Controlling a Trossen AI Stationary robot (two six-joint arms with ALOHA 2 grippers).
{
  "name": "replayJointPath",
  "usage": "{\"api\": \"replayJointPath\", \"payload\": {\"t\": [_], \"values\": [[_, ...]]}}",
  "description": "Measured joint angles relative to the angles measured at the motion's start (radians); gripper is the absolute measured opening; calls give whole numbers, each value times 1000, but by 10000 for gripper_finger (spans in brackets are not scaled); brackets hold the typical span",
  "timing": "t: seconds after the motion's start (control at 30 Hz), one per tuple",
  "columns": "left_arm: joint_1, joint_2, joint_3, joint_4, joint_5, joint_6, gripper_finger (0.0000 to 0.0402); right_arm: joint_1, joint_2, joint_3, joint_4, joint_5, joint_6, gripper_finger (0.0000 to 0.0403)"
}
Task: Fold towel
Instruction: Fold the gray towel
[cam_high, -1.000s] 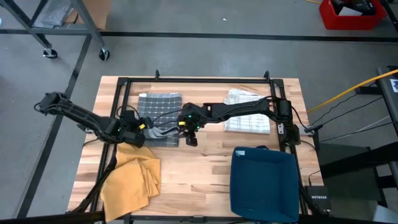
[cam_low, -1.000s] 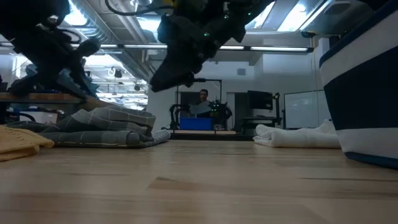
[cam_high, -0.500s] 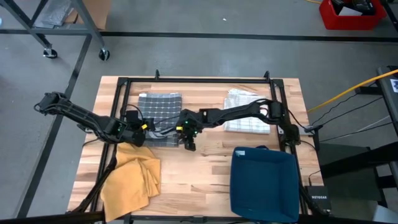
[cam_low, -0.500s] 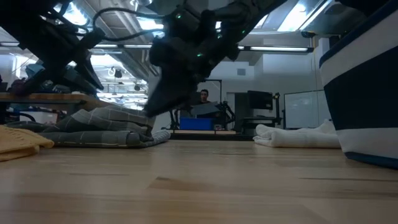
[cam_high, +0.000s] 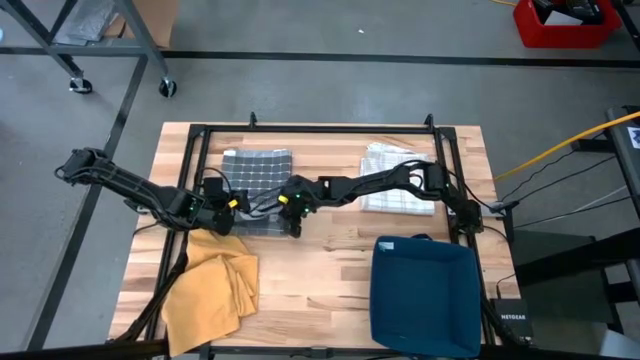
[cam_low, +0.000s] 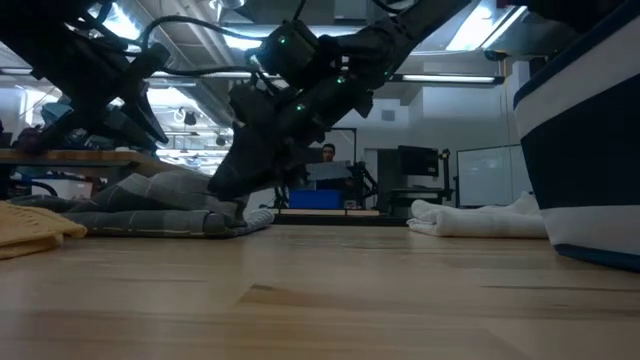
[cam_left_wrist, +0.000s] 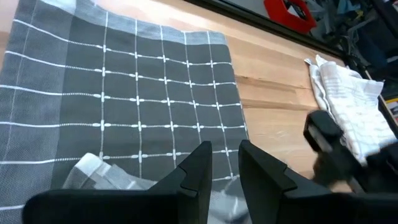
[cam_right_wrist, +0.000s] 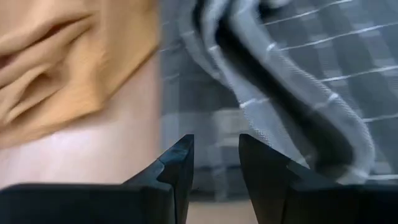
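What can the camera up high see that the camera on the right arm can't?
Only the high view shows the blue bin, the white towel, the left gripper and the whole table. Only the right wrist view shows, close up, the gap between the right gripper fingers and the grey towel's raised fold. Both show the grey towel and the yellow cloth.

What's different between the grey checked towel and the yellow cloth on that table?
The grey checked towel is dark with thin white grid lines; the yellow cloth is plain. The grey towel lies mostly flat near the table's far edge, its near edge bunched up, with both arms at it; the yellow cloth sits crumpled at the front left corner, untended. Both are soft fabric lying on the wooden table.
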Motion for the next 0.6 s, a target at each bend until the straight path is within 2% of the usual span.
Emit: {"api": "replayJointPath", "payload": {"t": [0.17,0.4,0.5,0.6], "values": [[0,0,0,-1,0,4,70,-27,11,-1,-20,196,107,131],[0,0,0,-2,1,5,70,-57,11,-1,-15,347,322,131],[0,0,0,-7,1,5,70,-66,11,-1,-11,351,335,131],[0,0,0,-9,1,24,70,-69,11,-1,18,267,323,131]]}}
